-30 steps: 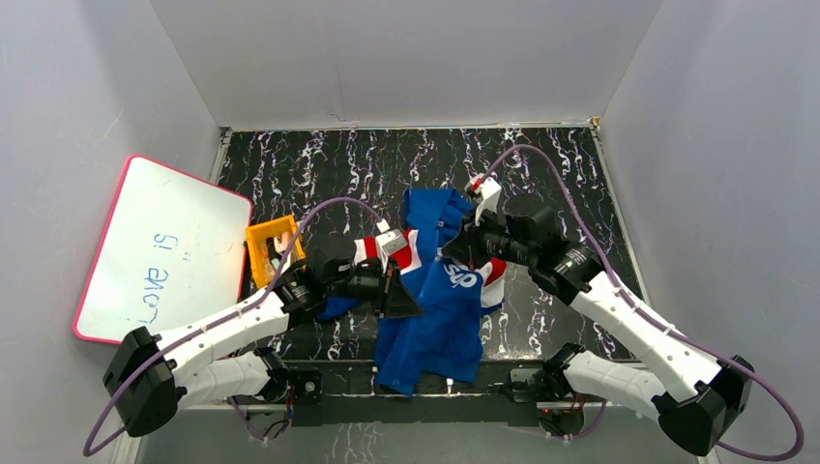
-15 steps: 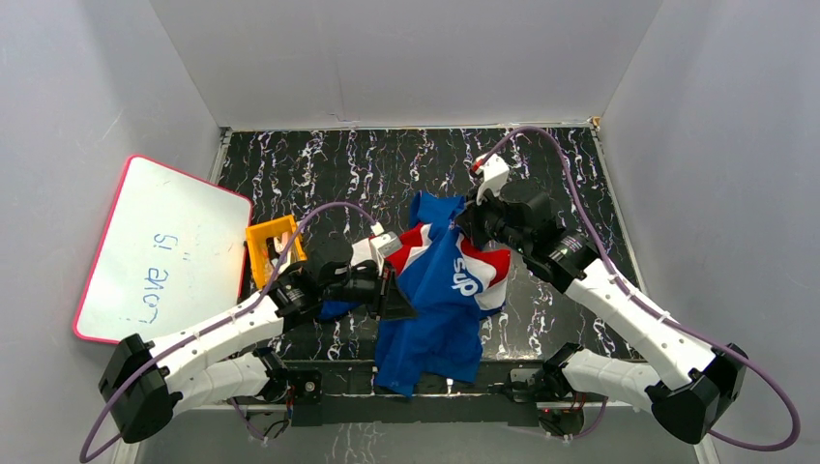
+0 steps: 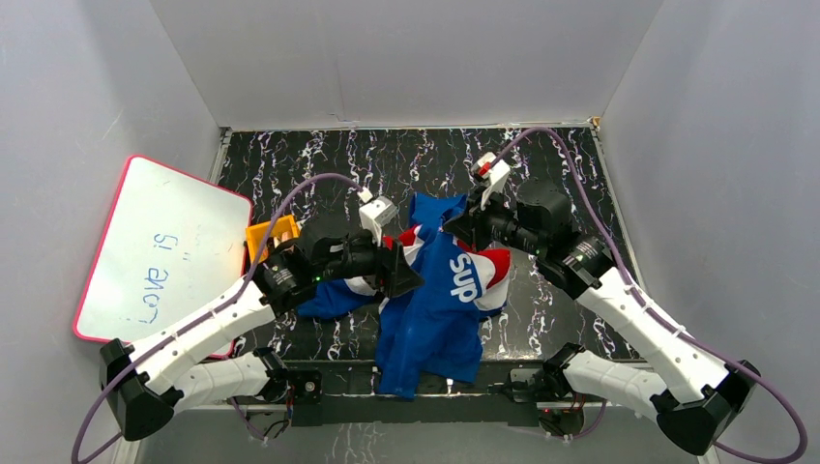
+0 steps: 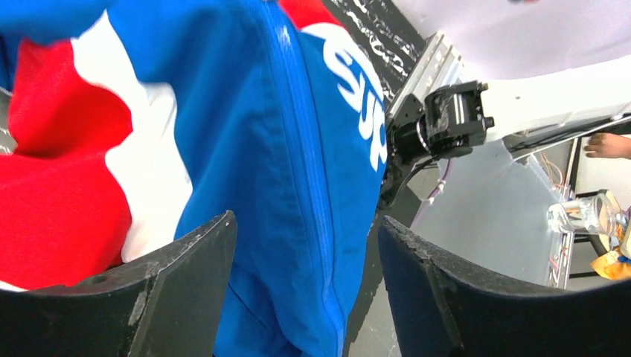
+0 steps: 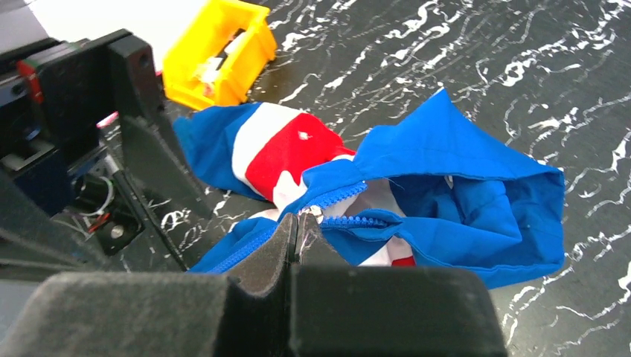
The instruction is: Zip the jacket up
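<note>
Jacket (image 3: 440, 319) lies at the middle of the near edge of the table (image 3: 319, 164). Its hem hangs over that edge and its collar (image 5: 476, 186) points toward the far edge. The front faces up and the white lettering (image 3: 467, 277) is readable.

Right gripper (image 5: 295, 227): fingers pressed together, pinching the zip pull (image 5: 309, 213) at the collar end. On the near side of the pull the two tracks are joined. Beyond it they part, and the collar gapes.

Left gripper (image 4: 305, 227): jaws spread wide over the jacket front, the closed zip line running between them. I see it clamped on nothing.

Change over the last second: the right gripper has carried the pull away from the near edge. The front panel has drawn flatter, so lettering that was creased now shows plainly. The left arm has risen and swung toward the table's middle, and now hides part of the yellow bin (image 3: 271, 235). The whiteboard (image 3: 160, 246) at the left edge has not moved.

Assessment: the zip appears closed along most of its run, with only the stretch at the collar left open. With the left jaws apart nothing anchors the fabric below the pull, so further drawing may lift the jacket rather than run the slider. A hold lower on the zip line looks advisable before the last stretch
</note>
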